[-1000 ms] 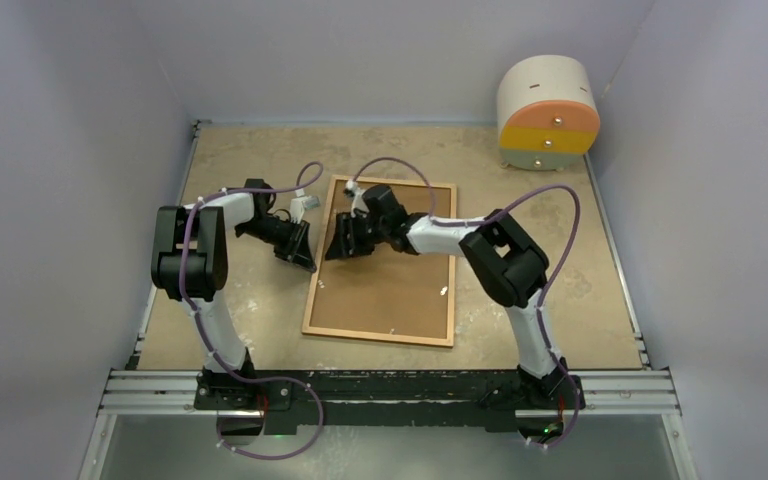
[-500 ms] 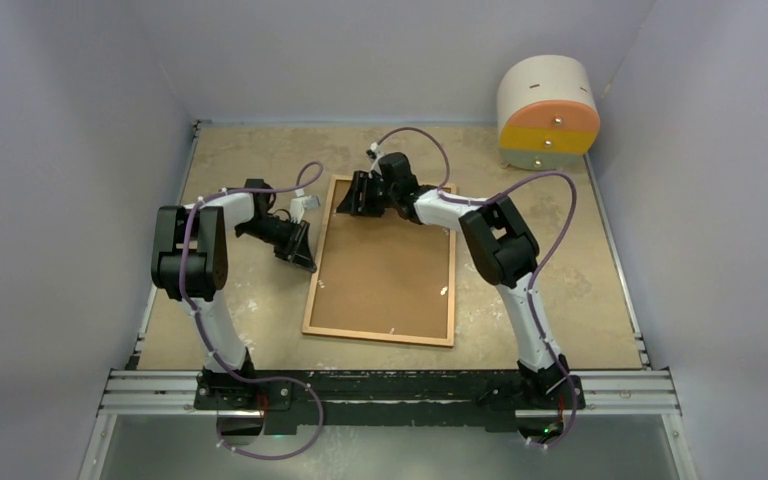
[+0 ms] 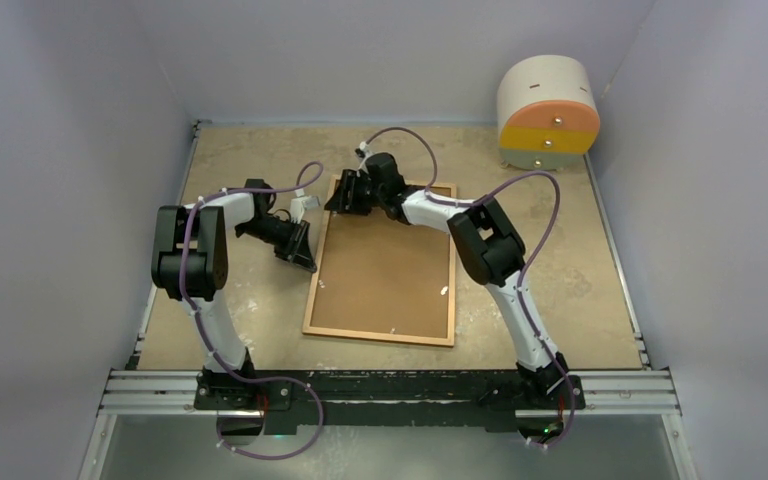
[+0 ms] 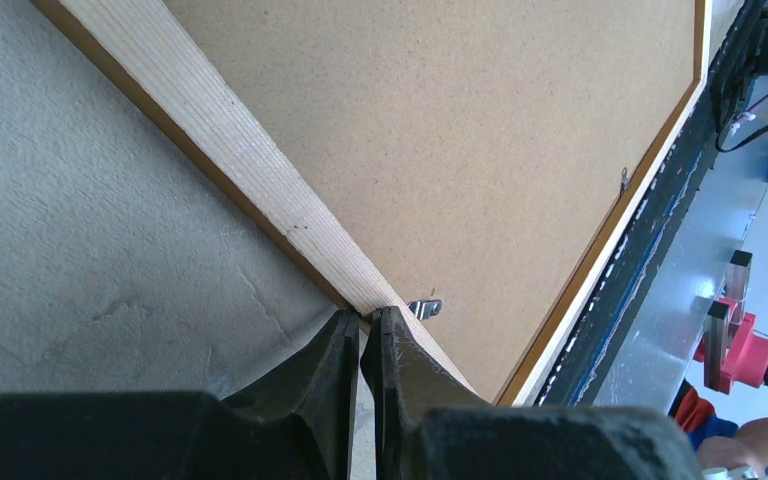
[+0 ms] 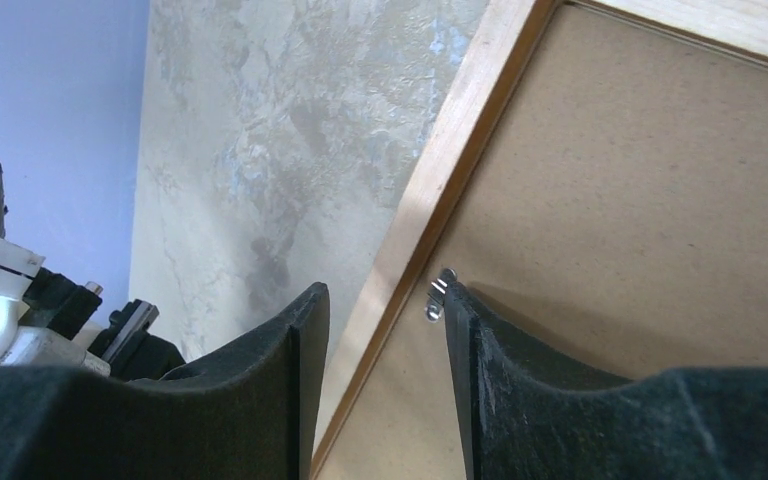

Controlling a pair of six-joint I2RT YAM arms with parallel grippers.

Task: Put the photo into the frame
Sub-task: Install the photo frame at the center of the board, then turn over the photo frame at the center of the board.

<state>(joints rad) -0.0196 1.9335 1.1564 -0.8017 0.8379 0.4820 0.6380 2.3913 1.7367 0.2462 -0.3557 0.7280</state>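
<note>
The frame (image 3: 378, 336) lies face down in the middle of the table, its plain brown backing board (image 3: 385, 275) facing up. The photo is not in view. My left gripper (image 3: 308, 262) is shut, and its tips (image 4: 368, 315) rest against the frame's left wooden rail (image 4: 250, 140), right by a small metal clip (image 4: 425, 307). My right gripper (image 3: 338, 197) is open at the frame's far left corner. It (image 5: 385, 295) straddles the left rail (image 5: 460, 130), with one finger beside another metal clip (image 5: 437, 295) on the board (image 5: 640, 200).
A round white cabinet (image 3: 547, 111) with orange and yellow drawers stands at the back right corner. Grey walls close in the table on three sides. The arms' mounting rail (image 3: 390, 390) runs along the near edge.
My right gripper has moved from beside the left rail, near the left gripper, to the frame's far left corner. The left arm and the frame have not moved.
</note>
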